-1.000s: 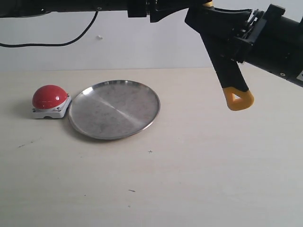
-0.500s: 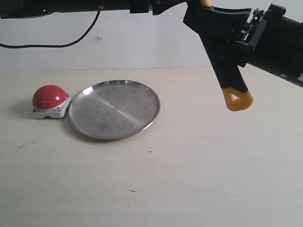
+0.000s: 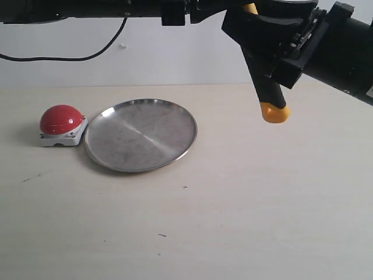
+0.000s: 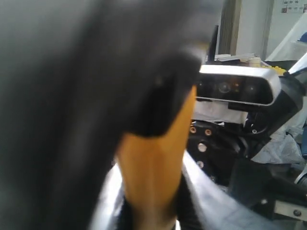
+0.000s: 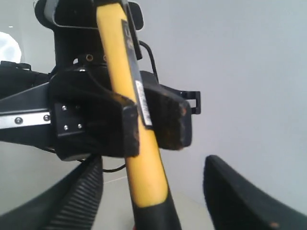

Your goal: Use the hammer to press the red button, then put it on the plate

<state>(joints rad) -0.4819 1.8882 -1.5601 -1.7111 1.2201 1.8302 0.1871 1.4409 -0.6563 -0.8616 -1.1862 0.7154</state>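
Left claw (image 5: 144,120) is clenched on hammer (image 3: 269,93), handle hung near-upright; right claw (image 5: 158,191) is spread clear. Red button (image 3: 60,119) is seen leftward, beyond plate (image 3: 140,135).

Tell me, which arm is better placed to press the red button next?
Left. The left gripper is clamped on the hammer, the right gripper stands open around it, and the red button sits on the left arm's side.

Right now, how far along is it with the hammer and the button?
Nothing looks done yet: the red button sits alone and the plate carries nothing. In hand: the hammer hangs above the table, clamped in the left arm's jaws, the right arm's jaws open. Left: pressing the button, then setting the hammer on the plate.
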